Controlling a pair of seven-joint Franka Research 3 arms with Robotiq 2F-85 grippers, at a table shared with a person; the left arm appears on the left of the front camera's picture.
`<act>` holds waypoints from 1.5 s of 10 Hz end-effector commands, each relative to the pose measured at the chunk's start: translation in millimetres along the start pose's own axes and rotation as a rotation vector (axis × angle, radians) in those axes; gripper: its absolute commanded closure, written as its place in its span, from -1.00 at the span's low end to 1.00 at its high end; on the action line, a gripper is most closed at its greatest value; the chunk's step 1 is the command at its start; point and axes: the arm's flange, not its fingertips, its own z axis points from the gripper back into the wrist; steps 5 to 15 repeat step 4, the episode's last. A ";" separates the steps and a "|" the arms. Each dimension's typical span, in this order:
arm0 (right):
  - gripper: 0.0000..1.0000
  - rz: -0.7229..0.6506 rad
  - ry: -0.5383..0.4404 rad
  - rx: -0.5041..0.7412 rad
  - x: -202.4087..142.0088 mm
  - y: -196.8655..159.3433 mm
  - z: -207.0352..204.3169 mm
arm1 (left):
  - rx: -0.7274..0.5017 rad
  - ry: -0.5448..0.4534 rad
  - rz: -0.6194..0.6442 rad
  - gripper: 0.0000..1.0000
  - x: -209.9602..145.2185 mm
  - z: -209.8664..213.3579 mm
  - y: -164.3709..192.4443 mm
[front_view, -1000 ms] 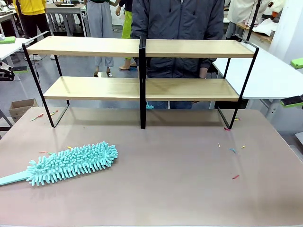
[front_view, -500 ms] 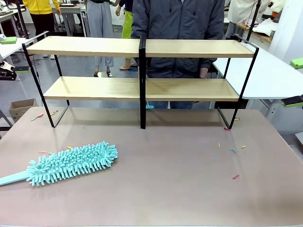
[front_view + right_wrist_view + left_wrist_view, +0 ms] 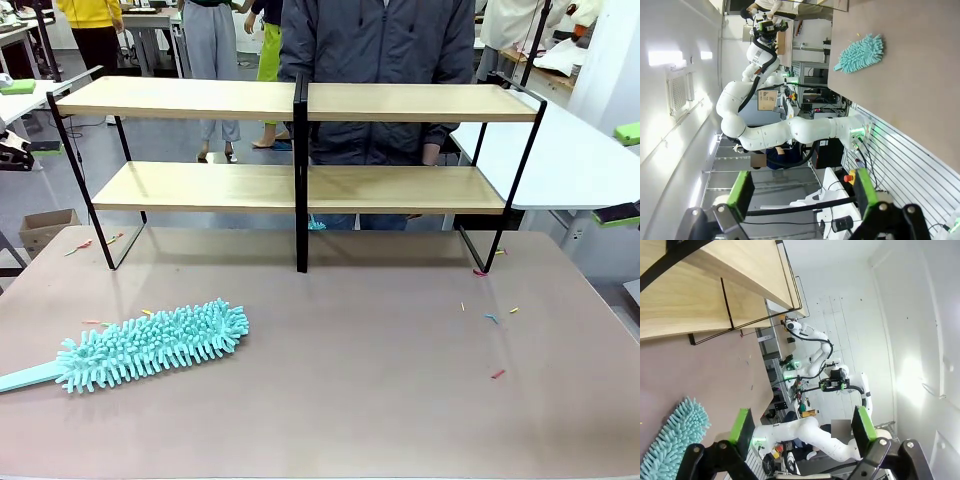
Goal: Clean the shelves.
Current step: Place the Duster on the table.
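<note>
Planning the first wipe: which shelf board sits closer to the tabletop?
The lower board of the shelves; the other board runs above it, along the frame's top.

We see even, bright overhead light across the matte brown table top, which shows a soft pale sheen at the lower centre of the front view and no hard glare. The two-tier rack of light-wood boards on a thin black frame casts a faint, diffuse shadow just behind its feet. The front view is sharp throughout. In both wrist views wide-angle distortion bends straight edges toward the frame borders, and bright patches bloom on the white walls, at right in the left wrist view, at upper left in the right.
</note>
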 end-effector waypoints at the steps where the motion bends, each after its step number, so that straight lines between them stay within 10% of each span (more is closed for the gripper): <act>1: -1.00 0.019 -0.001 0.015 1.6 2.8 -0.5 | -0.003 0.015 -0.020 -1.00 -0.2 2.7 -1.1; 15: -1.00 0.019 -0.001 0.015 1.6 2.8 -0.5 | -0.003 0.015 -0.020 -1.00 -0.2 2.7 -1.1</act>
